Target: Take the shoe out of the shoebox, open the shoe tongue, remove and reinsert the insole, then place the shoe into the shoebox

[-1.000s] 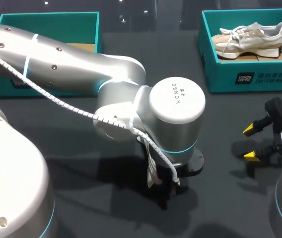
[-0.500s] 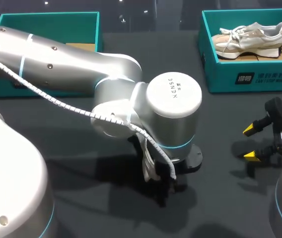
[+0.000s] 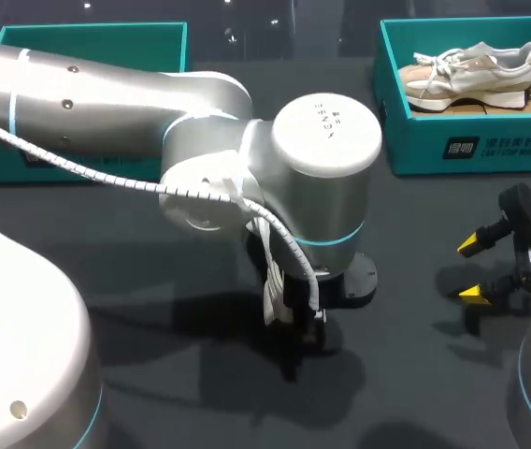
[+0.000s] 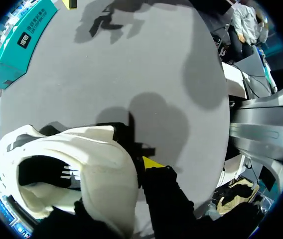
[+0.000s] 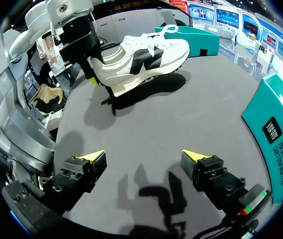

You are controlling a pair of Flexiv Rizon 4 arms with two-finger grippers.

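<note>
- The left gripper is clamped on the heel of the white shoe. One yellow tip shows outside the heel, and the other finger is hidden by the shoe.
- The shoe hangs from it above the table, toe pointing away.
- The right gripper is spread wide with nothing between its fingers; the held shoe is well ahead of it.
- Beside it, a teal shoebox holds a beige shoe.
- Far beyond the left gripper stands a second teal box.
</note>
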